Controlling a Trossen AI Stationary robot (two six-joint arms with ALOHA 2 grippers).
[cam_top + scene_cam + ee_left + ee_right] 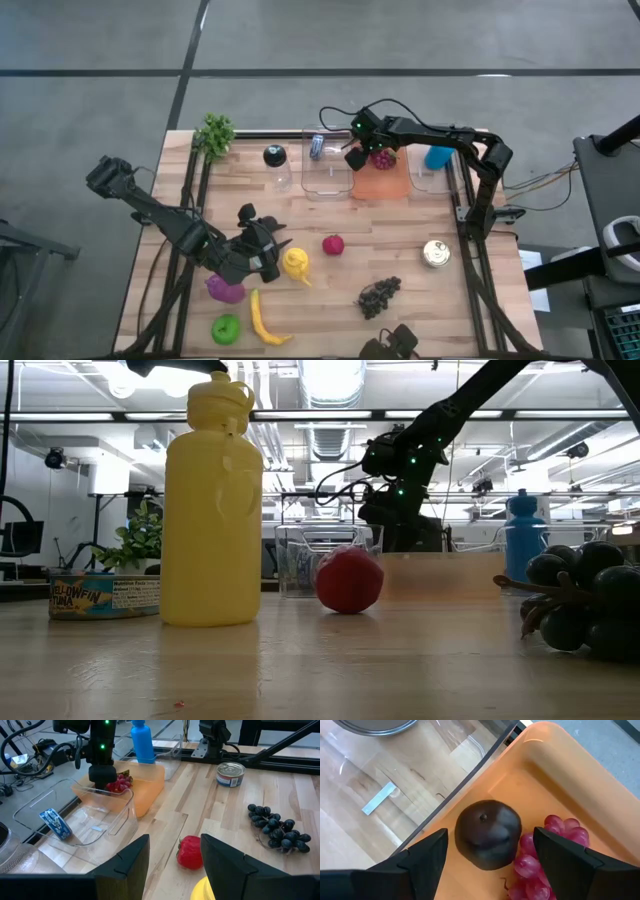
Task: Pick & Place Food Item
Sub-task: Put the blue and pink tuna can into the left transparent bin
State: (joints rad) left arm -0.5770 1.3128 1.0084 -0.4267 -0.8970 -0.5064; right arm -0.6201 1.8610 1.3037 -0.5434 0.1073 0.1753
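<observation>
An orange bin at the table's far side holds a dark round fruit and a bunch of red grapes. My right gripper is open, pointing down into the bin, one finger on each side of the dark fruit and apart from it; it also shows in the high view. My left gripper is partly open at the table's near left, beside a standing yellow bottle. A red fruit lies on the table ahead of its fingers.
A clear bin with a blue packet stands left of the orange bin, and a blue bottle to its right. A tin can, dark grapes, a purple item, a green fruit and a yellow banana-like piece lie nearer.
</observation>
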